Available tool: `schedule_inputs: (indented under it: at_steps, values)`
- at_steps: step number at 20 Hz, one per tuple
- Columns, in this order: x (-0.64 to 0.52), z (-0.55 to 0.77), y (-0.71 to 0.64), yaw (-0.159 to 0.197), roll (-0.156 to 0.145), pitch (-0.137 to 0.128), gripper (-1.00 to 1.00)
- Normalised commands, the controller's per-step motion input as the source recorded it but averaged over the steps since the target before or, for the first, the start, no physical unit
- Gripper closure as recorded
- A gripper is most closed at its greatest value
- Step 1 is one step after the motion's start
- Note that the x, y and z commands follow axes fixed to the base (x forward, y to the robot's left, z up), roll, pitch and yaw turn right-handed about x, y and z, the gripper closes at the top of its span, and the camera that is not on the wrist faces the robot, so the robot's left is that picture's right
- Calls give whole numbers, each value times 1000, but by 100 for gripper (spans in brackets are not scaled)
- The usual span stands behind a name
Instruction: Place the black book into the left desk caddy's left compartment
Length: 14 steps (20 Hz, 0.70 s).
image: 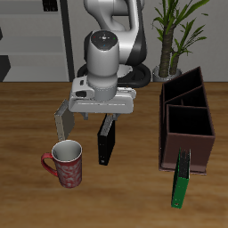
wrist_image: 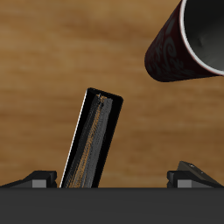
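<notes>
Wood-grain tabletop fills the scene, with a potted plant (image: 174,36) and the robot's base at the back. At the centre hangs the gripper (image: 108,118), directly above the black book (image: 105,142). In the wrist view the two fingertips (wrist_image: 39,178) sit wide apart at either side, with the book's top edge (wrist_image: 94,140) between them but much nearer one finger than the other; nothing is clamped, and the jaws stand spread with the book untouched. That off-centre line-up suggests the arm needs a small sideways correction before closing, or else the nearer finger will simply push the book over to the other.

The book stands upright on its edge on the table, thin and dark, its pale pages showing along the top. Standing this way it offers the gripper a narrow spine to pinch from above, which is probably why the approach is vertical.

Close beside it, toward the table's front edge, is a red patterned mug (image: 64,163); its rim looms near the book in the wrist view, so a descending finger could clip it. A grey book (image: 61,120) stands behind the mug. Well apart across the table sits the desk caddy (image: 187,120), empty, with a green book (image: 182,178) leaning just in front of it, partly guarding that approach.
</notes>
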Motion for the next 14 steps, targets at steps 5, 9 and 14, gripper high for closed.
schedule_inputs:
  at_steps: [5, 9, 14]
  values:
    - [51, -238, 146, 8, 25, 22, -100]
    - [57, -304, 3, -7, -12, 36, -100]
    - [40, -296, -54, -23, -25, 37, -100]
